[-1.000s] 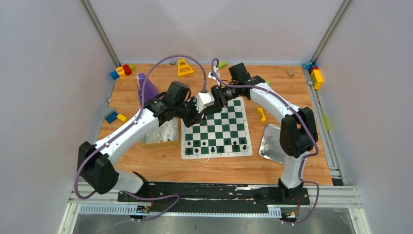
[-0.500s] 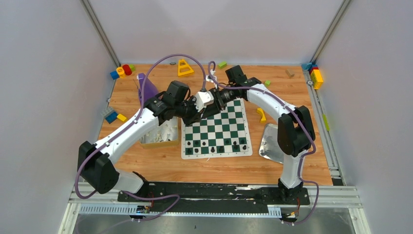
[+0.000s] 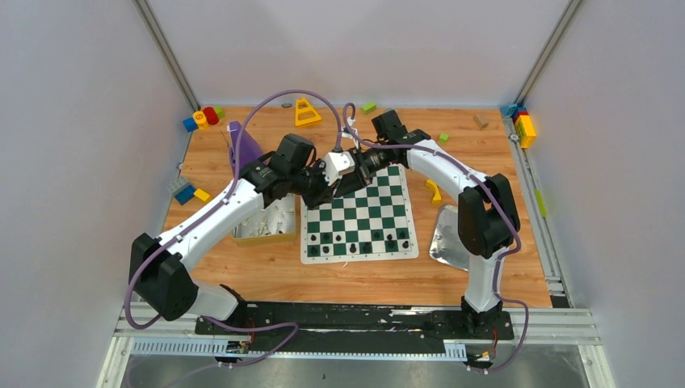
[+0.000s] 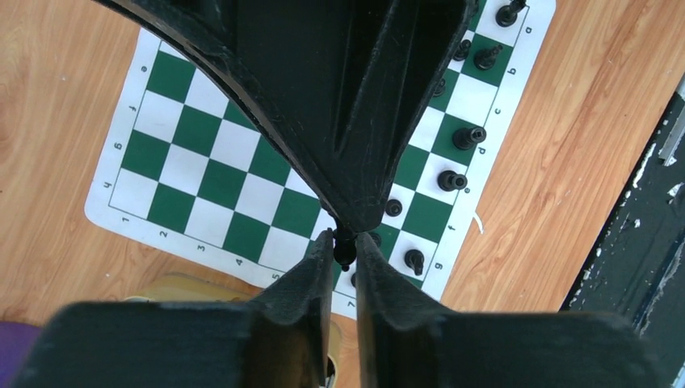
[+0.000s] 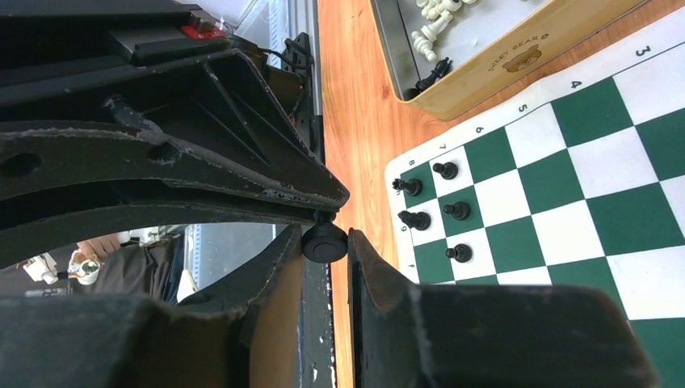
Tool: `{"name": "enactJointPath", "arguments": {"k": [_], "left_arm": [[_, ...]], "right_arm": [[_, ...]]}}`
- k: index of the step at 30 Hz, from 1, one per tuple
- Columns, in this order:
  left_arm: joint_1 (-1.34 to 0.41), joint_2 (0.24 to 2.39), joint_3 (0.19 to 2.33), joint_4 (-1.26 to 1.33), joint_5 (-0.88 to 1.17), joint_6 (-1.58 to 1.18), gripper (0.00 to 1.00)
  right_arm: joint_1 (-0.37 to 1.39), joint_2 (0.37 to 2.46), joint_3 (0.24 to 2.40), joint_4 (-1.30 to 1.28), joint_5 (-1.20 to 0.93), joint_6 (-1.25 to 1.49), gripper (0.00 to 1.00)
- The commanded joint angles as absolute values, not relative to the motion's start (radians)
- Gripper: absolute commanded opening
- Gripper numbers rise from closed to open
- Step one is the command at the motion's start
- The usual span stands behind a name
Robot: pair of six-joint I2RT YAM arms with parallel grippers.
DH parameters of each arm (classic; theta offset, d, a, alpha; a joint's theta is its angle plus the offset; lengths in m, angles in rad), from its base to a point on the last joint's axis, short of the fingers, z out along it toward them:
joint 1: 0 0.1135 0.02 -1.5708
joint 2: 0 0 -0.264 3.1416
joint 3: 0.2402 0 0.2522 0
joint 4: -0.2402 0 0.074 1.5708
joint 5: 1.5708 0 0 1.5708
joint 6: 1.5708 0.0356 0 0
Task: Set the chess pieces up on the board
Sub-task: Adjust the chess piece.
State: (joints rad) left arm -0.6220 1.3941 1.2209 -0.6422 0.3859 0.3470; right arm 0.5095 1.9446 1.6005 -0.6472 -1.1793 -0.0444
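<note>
Since the earlier frame the right arm has barely moved. The right gripper (image 5: pixel 323 236) has closed onto the small black plastic chess piece (image 5: pixel 324 244), which the left gripper (image 4: pixel 342 239) also pinches, held aloft over the far-left part of the green-and-white checkered board (image 3: pixel 355 212). Progress judged under half: some black pieces (image 3: pixel 365 245) stand along the board's near edge, cream pieces (image 5: pixel 432 24) lie in the tan box (image 5: pixel 517 61) left of the board

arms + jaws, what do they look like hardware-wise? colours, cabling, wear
The left arm and the right arm match: white links with bulky black joint housings. A lavender cable loops off each arm and trails down to the mounting rail. The jaws are matte black and taper to narrow tips, with pale scuffing along their edges. No markings are legible on either arm.
</note>
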Motion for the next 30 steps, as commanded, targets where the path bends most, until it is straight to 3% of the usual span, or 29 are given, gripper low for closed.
{"name": "enactJointPath", "arguments": {"k": [1,7,11,15,20,30], "left_arm": [[-0.627,1.381,1.255,-0.608,0.406,0.349,0.27],[-0.579,1.375,1.301,-0.619,0.465,0.336,0.71],[-0.488,1.382,1.354,-0.599,0.651,0.266,0.89],[-0.443,1.405,1.385,-0.541,0.795,0.155,0.92],[-0.437,1.485,1.408,-0.413,0.879,-0.067,0.89],[-0.431,1.669,1.45,-0.181,1.044,-0.45,0.67]], "right_arm": [[0.511,1.944,1.611,-0.616,-1.189,-0.055,0.14],[0.441,1.887,1.57,-0.611,-1.199,-0.051,0.06],[0.365,1.831,1.525,-0.57,-1.249,-0.022,0.03],[0.303,1.771,1.468,-0.465,-1.307,0.09,0.02],[0.264,1.721,1.402,-0.302,-1.371,0.244,0.01],[0.24,1.697,1.36,-0.151,-1.396,0.383,0.0]]}}
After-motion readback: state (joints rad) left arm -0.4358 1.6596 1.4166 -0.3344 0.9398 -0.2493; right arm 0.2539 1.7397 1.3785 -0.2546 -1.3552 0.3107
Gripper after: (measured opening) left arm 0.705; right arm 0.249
